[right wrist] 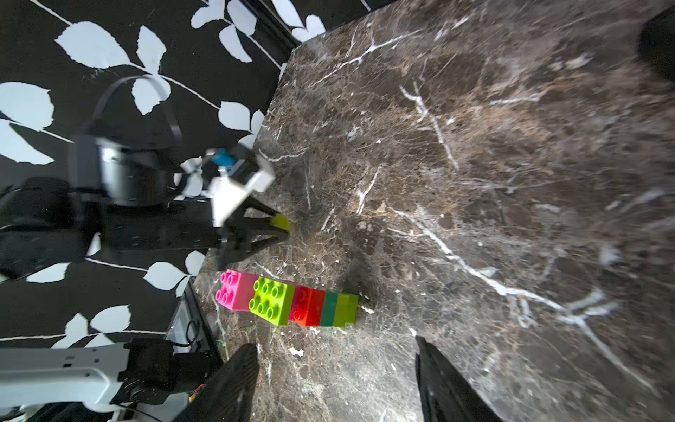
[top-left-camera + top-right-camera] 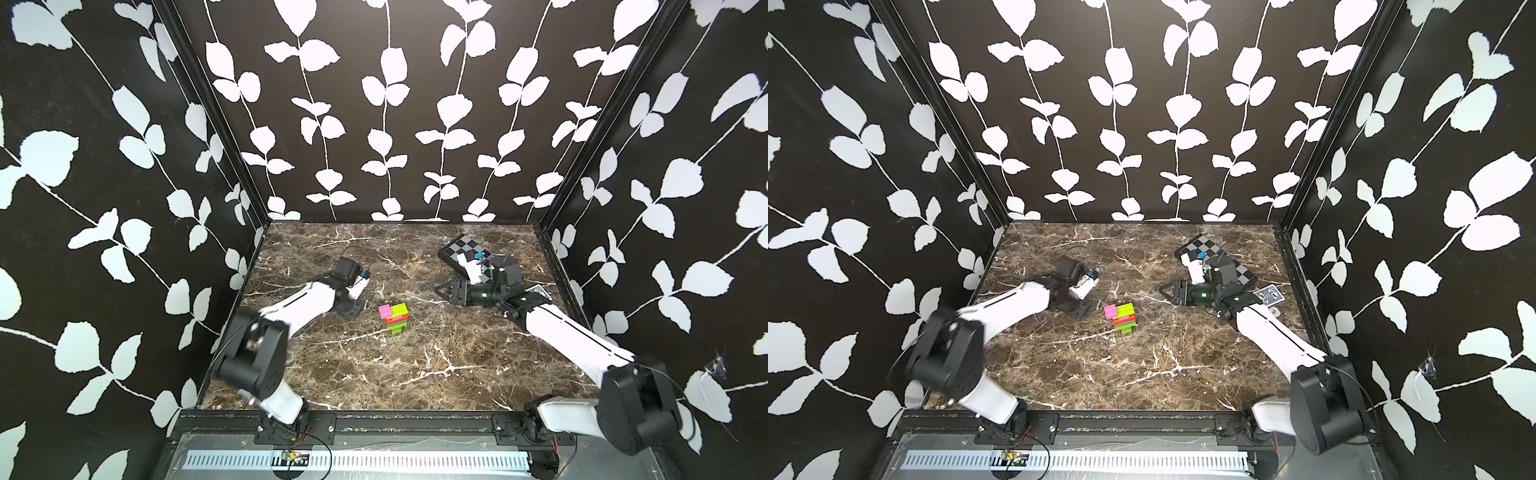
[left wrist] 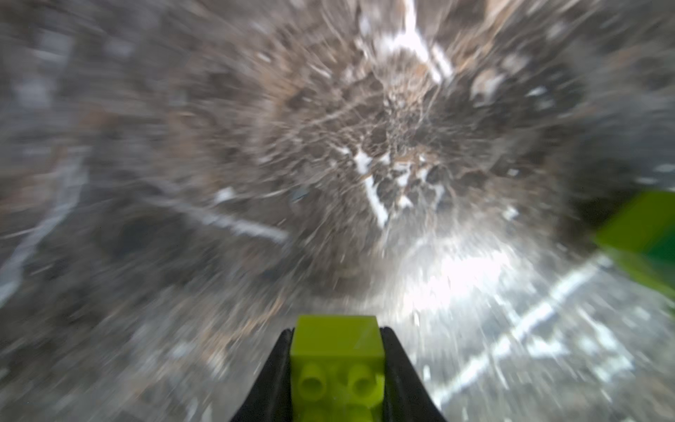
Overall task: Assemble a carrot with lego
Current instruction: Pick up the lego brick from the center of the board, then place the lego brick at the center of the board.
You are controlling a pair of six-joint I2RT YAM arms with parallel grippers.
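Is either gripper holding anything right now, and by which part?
The left gripper is shut on a lime green brick, pinching its two opposite side walls. The right gripper is open, holding nothing.

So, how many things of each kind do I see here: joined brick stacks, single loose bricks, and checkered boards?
joined stack, the carrot: 1
single lime brick, clamped in the left gripper: 1
checkered board: 1
total: 3

No text, brand or number can be read. The blue card (image 2: 1270, 297) (small, patterned) bears nothing that can be deciphered.
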